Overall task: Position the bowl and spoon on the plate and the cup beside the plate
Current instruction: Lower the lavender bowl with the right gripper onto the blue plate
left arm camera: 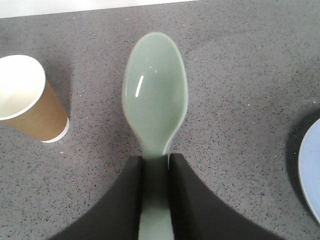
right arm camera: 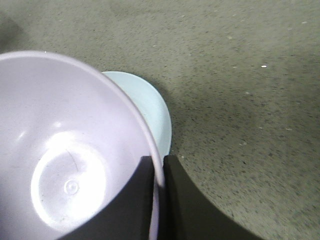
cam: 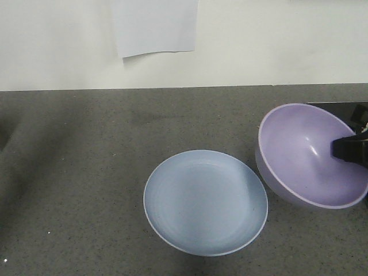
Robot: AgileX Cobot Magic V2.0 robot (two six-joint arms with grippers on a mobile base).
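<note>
A grey speckled countertop (cam: 75, 172) fills most of the front view and runs back to a plain white wall (cam: 259, 46), where a white paper sheet (cam: 155, 26) hangs. The plate (cam: 205, 202) lies flat near the front edge. Just beside it on the right the bowl (cam: 310, 152) is tilted, its rim pinched by the right gripper (right arm camera: 159, 162). In the left wrist view the cup (left arm camera: 27, 100) stands upright on the countertop, apart from the spoon (left arm camera: 155, 100). The left gripper (left arm camera: 156, 160) clamps the spoon's handle, head forward, hollow side up.
</note>
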